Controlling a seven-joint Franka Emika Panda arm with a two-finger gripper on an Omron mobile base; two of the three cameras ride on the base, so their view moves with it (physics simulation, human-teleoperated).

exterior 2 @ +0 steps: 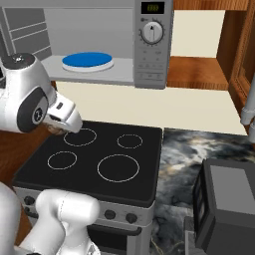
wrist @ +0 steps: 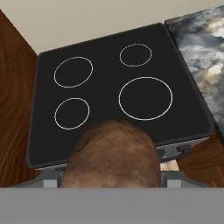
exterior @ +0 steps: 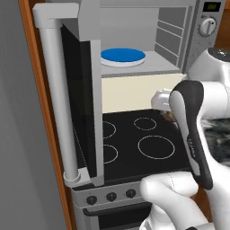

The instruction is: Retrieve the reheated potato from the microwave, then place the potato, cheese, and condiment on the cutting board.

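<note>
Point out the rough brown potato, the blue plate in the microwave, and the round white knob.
Rough brown potato [wrist: 111, 155], hand view, its top skin.
Round blue plate [exterior: 122, 55], left base view, its centre.
Round white microwave knob [exterior 2: 152, 33], right base view, its face.

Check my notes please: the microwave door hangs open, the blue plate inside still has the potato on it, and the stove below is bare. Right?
Not quite. The blue plate in the open microwave is bare; the hand view shows the potato in the gripper, above the stove. The rest stands.

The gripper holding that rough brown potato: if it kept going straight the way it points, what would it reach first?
Probably the black glass stovetop. The gripper, closed around the potato, looks down over it, roughly toward the near burner rings, though depth is unclear.
</note>
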